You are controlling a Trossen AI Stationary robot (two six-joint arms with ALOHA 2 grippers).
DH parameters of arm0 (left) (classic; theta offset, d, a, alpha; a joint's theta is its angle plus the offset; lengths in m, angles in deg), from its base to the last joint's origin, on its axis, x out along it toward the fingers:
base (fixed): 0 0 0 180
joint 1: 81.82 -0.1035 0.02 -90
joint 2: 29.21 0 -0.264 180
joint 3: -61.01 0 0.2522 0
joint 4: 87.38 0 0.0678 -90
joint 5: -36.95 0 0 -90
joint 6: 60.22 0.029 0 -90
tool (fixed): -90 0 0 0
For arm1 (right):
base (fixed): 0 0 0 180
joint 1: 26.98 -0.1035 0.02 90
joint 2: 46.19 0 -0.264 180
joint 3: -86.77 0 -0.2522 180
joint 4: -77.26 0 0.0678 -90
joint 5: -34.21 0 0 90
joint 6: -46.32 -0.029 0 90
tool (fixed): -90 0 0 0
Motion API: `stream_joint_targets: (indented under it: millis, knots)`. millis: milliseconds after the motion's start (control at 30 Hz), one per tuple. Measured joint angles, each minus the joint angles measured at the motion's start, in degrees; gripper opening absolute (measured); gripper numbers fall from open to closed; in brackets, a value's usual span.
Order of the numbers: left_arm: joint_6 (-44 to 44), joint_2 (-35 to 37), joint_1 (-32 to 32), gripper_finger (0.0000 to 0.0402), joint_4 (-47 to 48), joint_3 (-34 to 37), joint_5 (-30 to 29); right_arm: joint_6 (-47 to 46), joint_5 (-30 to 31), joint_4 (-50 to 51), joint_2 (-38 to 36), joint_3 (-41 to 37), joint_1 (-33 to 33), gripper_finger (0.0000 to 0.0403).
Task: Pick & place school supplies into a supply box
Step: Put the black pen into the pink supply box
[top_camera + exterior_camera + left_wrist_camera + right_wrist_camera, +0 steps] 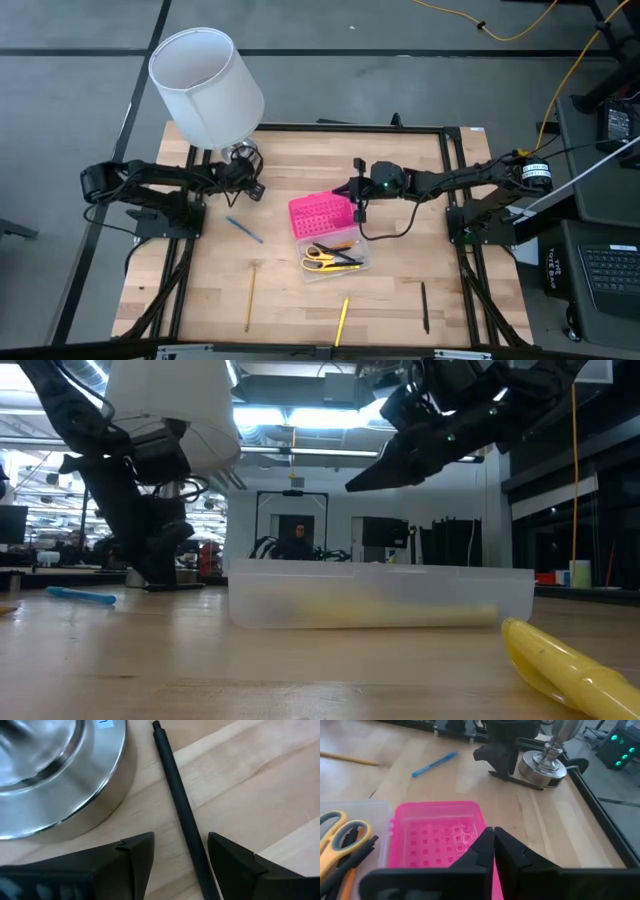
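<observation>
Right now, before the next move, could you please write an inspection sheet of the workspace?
Surface: wooden table, dark frame around it.
Job's things: supply box open, pink lid beside the clear base; yellow-handled scissors and dark pens inside. Loose: blue pen, yellow pencil, yellow marker, black pen, black pen between the left fingers.
Clutter: lamp with white shade, metal base.
Grippers: left gripper open beside the lamp base; right gripper shut above the lid.
Cables: black cable near the right gripper; yellow cable on the floor.
Surroundings: keyboard, lab room beyond.

Grey floor (60, 90) — yellow cable (560, 75) — ceiling strip lights (300, 415).
</observation>
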Motion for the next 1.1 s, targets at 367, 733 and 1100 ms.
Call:
stream_joint_targets:
  millis: [367, 733, 1100]
  knots:
    - [4.8, 0.1, -1.0, 0.0124, 4.3, -0.3, 4.1, 0.0, 0.0, 0.2, 0.0, 0.0, 0.9, 0.0022]
    - [4.8, 0.2, -0.9, 0.0012, 5.2, -0.3, 5.2, 0.0, 0.0, 0.8, 0.0, 0.0, 0.9, 0.0008]
    - [5.4, 4.5, 1.9, 0.0009, 6.2, 0.2, 5.8, -1.3, 0.0, 3.8, 0.0, 0.0, 0.9, 0.0025]
